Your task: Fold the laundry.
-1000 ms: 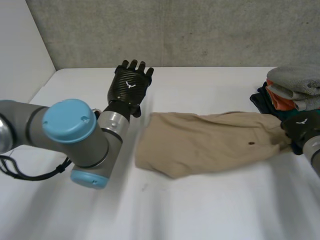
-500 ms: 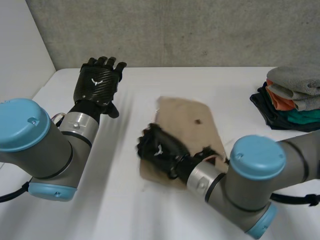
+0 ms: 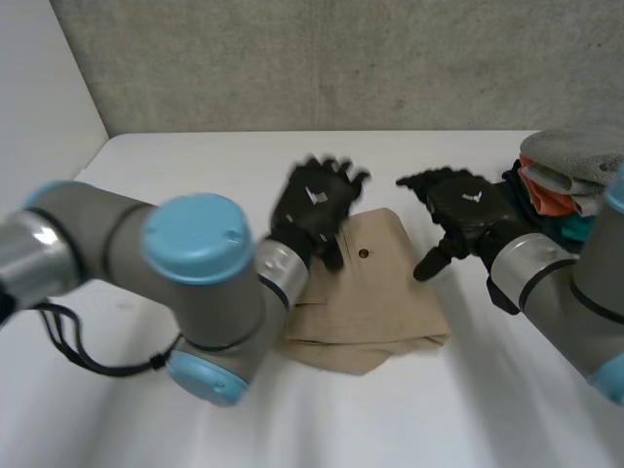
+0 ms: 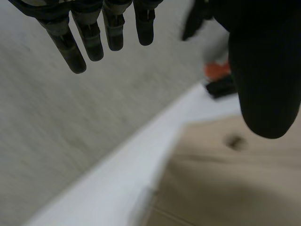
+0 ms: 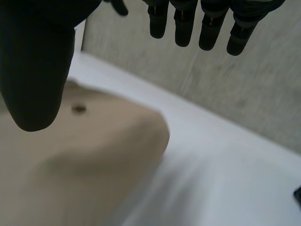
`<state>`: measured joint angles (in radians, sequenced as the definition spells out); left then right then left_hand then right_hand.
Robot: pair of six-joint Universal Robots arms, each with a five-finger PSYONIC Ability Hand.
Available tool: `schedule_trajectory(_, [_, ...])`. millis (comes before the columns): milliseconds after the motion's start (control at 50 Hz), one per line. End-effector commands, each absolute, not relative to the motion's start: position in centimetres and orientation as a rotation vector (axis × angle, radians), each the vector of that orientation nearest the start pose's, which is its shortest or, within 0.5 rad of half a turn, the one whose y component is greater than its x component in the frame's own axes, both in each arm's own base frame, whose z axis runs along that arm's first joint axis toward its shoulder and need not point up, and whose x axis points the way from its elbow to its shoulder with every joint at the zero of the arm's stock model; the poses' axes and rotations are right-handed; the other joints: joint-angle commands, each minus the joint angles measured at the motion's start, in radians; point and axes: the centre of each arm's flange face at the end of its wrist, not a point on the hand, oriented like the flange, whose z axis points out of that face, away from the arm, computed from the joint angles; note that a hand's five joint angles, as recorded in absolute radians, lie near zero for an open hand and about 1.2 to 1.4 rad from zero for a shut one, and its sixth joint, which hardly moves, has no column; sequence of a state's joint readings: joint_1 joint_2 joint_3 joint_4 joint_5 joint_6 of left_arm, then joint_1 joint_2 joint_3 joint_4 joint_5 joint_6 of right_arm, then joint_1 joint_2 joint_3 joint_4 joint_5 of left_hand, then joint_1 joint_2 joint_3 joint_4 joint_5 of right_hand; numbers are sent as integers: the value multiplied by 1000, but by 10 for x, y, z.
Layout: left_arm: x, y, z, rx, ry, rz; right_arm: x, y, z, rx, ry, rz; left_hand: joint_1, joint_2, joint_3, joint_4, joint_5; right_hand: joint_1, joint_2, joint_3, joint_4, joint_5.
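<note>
Head view: left hand [image 3: 317,200] fingers straight, spread, empty, over tan garment [image 3: 375,297] at its 10 o'clock edge. Right hand [image 3: 466,210] likewise splayed, holding nothing, just off cloth's 2 o'clock corner. Garment lies doubled at bench [image 3: 146,175] centre; folded pile [image 3: 575,180] at 3 o'clock. Judgement: mid-fold; next move calls for gripping an edge for second fold.

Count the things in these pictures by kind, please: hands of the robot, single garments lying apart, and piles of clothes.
Robot hands: 2 (left hand, right hand)
Single garments: 1 (tan garment)
Piles: 1 (pile of folded clothes)
Total: 4
</note>
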<state>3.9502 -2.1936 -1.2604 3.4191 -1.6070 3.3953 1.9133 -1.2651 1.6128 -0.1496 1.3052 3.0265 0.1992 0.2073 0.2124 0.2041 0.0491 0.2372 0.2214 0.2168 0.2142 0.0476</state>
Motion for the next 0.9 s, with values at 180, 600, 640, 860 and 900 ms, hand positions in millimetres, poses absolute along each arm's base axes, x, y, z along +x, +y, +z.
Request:
schedule_trajectory(180, [-367, -231, 124, 1257, 2375, -1745, 277, -295, 120, -1071, 2235, -1443, -24, -32, -37, -29, -48, -63, -47, -42, -40, -48])
schedule_trajectory(600, [-361, -232, 266, 1501, 2218, -2327, 292, -199, 176, -1283, 1905, -1890, -12, -20, -25, -17, -37, -63, -47, -42, -40, -48])
schedule_trajectory(640, [-362, -233, 274, 1561, 2215, -2372, 294, -185, 166, -1301, 1888, -1858, -3, -11, -17, -8, -28, -63, -47, -42, -40, -48])
schedule_trajectory(860, [-359, -227, 287, 1790, 2404, -2370, 299, -171, 113, -1321, 1841, -1863, 8, 0, -5, 3, -16, -63, -47, -42, -40, -48])
schedule_trajectory(900, [-359, -227, 287, 1781, 2405, -2369, 302, -174, 109, -1317, 1830, -1884, 8, 0, -5, 3, -16, -63, -47, -42, -40, -48])
